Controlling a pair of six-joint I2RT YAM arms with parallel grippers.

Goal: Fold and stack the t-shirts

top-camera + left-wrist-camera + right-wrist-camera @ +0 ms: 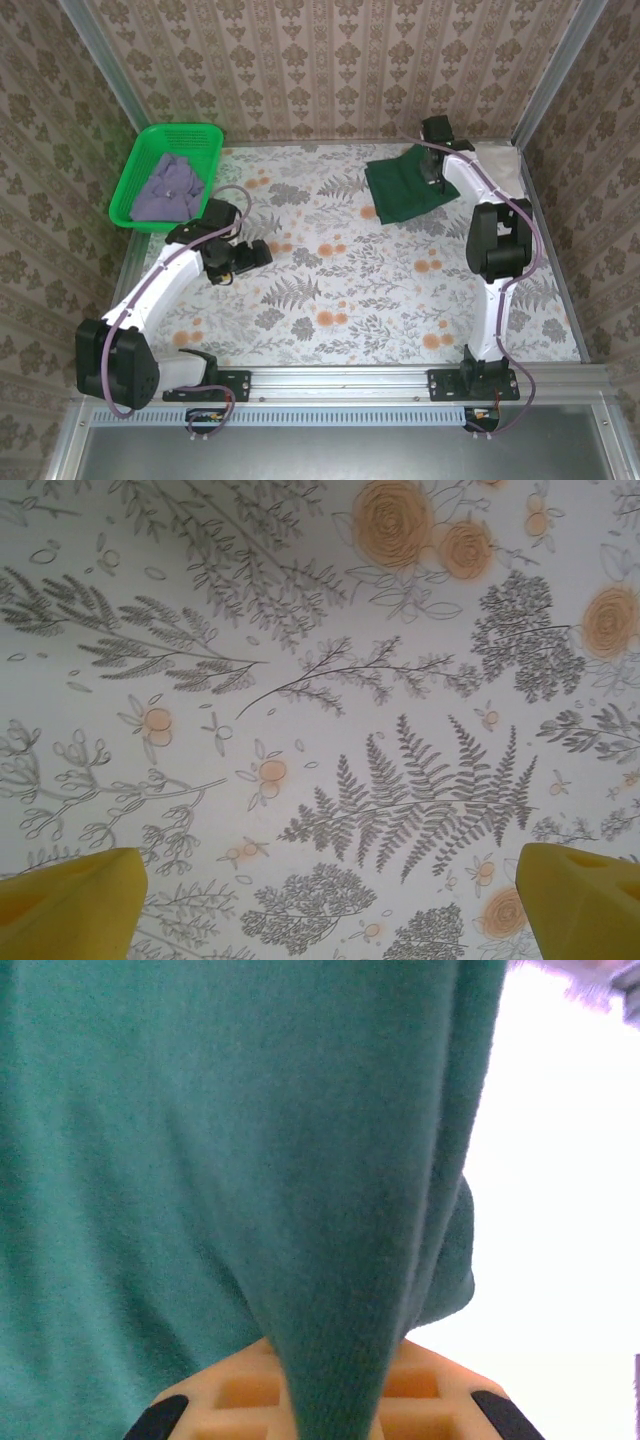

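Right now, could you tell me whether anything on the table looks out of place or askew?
The dark green t-shirt lies skewed at the far right, a fold pinched in the right pincer. The lavender t-shirt sits crumpled in the green basket.

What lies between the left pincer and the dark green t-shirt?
Bare flowered tabletop, seen in the top view, separates the left pincer from the dark green t-shirt.

There are three shirts: one dark green shirt [400, 190], one greyish-purple shirt [168, 188] and one white shirt [498, 157] (the white one sits partly behind an arm, so it is hard to see well). There is one bright green basket [129, 183]. There are two robot arms, the left arm [160, 285] and the right arm [497, 240]. There is one table [330, 290] with flowers on it.
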